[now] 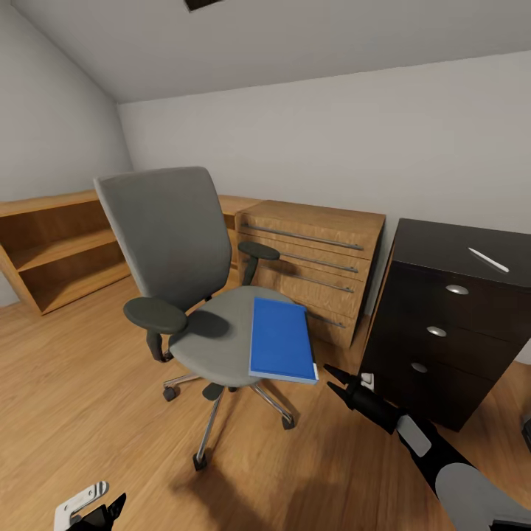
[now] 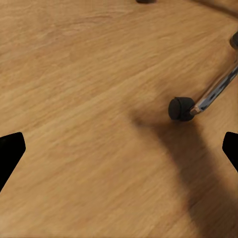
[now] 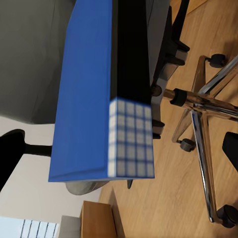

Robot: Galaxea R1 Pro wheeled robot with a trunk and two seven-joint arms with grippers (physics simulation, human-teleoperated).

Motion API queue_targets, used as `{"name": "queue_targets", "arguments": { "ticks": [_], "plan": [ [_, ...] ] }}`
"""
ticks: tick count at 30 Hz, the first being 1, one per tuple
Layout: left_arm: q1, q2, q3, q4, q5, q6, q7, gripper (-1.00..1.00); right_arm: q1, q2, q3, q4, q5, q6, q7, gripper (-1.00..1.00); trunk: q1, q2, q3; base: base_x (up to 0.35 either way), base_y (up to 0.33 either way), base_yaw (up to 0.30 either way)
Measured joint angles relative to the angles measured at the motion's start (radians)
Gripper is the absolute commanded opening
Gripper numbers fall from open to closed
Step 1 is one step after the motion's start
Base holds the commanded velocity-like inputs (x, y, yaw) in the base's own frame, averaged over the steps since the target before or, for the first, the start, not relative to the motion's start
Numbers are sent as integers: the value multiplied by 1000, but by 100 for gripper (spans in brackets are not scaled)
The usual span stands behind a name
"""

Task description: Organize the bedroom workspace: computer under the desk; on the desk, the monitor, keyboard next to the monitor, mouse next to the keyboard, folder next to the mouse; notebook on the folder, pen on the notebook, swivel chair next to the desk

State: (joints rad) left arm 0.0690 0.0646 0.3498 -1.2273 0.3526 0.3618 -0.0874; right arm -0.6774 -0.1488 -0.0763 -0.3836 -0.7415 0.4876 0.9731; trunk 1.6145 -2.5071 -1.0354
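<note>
Head view: right tool (image 1: 333, 376), spread and empty, sits just beside the folder (image 1: 279, 338)'s near corner, whose length runs away across the swivel chair (image 1: 193, 295).

The right gripper (image 1: 338, 377) sits just beside the folder's (image 1: 280, 338) near corner, with open air between them. The folder overhangs the chair (image 1: 193, 295) seat's edge, leaving room beneath it. The armrest (image 1: 155, 315) blocks the seat's far side. The desk's drawer unit (image 1: 442, 324) bounds the right. Open floor (image 1: 81, 398) lies left of the chair.
</note>
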Motion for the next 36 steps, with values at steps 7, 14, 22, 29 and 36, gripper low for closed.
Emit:
{"name": "queue_targets", "arguments": {
  "ticks": [7,14,22,29,36],
  "plan": [
    [0,0,0,0,0,0,1,100,0,0,-1,0,0,0,0,100,0,0,0,0,0,0],
    [0,0,0,0,0,0,0,100,0,0,-1,0,0,0,-1,100,0,0,0,5,0,0],
    [0,0,1,1,1,0,-2,100,0,0,-1,0,0,0,-1,100,0,0,0,137,0,0],
    [0,0,1,1,1,0,-1,100,0,1,-1,1,0,0,-1,100,0,0,0,58,0,0],
    [0,0,1,2,2,0,1,100,0,1,-2,1,0,0,-2,100,0,0,0,12,0,0]
  ]
}}
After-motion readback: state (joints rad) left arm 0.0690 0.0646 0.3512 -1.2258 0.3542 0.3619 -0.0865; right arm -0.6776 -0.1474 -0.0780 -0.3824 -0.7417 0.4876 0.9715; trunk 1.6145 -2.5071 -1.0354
